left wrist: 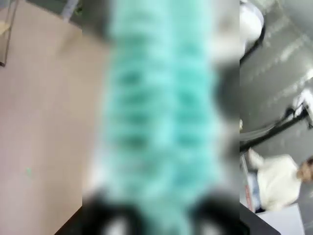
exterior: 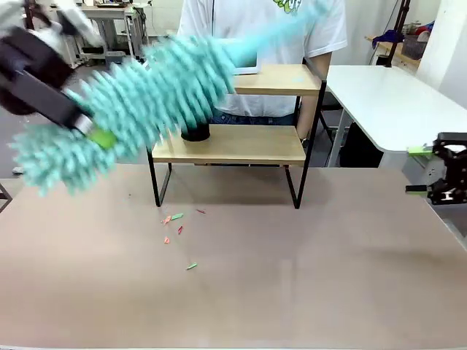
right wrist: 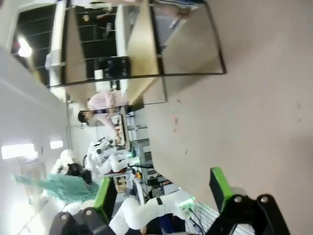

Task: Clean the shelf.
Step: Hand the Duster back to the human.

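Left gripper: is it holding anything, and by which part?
Yes. The left gripper is shut on the teal duster, gripping it across its fluffy head rather than the handle, which points up towards the person. The right gripper is open and holds nothing.

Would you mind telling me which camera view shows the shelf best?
The front view: the shelf stands upright mid-table with both wooden boards and black frame visible, though the teal duster covers its left end. The right wrist view shows it rolled sideways and cut off by the picture's top edge. The left wrist view gives a blurred close-up of the duster.
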Tool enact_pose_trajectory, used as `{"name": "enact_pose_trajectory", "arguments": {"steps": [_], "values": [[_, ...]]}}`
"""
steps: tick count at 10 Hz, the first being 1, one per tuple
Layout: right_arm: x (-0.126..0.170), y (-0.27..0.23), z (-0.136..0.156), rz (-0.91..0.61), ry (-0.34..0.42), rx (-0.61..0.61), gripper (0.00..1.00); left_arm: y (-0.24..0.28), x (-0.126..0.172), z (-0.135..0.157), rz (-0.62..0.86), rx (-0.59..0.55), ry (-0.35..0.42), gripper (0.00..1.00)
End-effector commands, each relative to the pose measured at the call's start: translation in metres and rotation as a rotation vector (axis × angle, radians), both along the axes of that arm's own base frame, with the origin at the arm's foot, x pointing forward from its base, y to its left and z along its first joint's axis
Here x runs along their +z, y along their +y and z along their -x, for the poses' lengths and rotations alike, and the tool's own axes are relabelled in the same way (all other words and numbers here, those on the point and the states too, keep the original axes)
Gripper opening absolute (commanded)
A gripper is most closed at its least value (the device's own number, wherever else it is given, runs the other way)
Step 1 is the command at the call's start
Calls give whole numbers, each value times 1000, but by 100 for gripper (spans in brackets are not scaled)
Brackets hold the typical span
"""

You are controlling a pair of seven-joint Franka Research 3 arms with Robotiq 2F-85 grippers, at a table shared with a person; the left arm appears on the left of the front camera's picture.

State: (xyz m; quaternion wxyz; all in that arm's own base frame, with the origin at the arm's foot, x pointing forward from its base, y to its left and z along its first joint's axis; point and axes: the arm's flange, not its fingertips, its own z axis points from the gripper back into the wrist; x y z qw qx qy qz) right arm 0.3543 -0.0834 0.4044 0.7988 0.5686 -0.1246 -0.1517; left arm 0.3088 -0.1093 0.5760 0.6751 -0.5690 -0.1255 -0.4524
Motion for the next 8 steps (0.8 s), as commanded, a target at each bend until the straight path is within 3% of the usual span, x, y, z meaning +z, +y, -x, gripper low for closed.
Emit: {"name": "enact_pose_trajectory", "arguments": {"steps": [1,3,4,6,8], "values": [[5,-5,5,-46,-44,11,100,63,3,10,303,432,169,0],[5,-5,5,-46,-44,11,100,126,-12,-4,413,754,364,0],[5,-5,5,-46,-44,11,100,146,-22,-19,422,827,461,0],[5,-5,5,-46,-44,11,100,163,-61,-64,296,903,726,0],[5,-5,5,-46,-44,11,100,168,-99,-94,184,1020,881,0]]}}
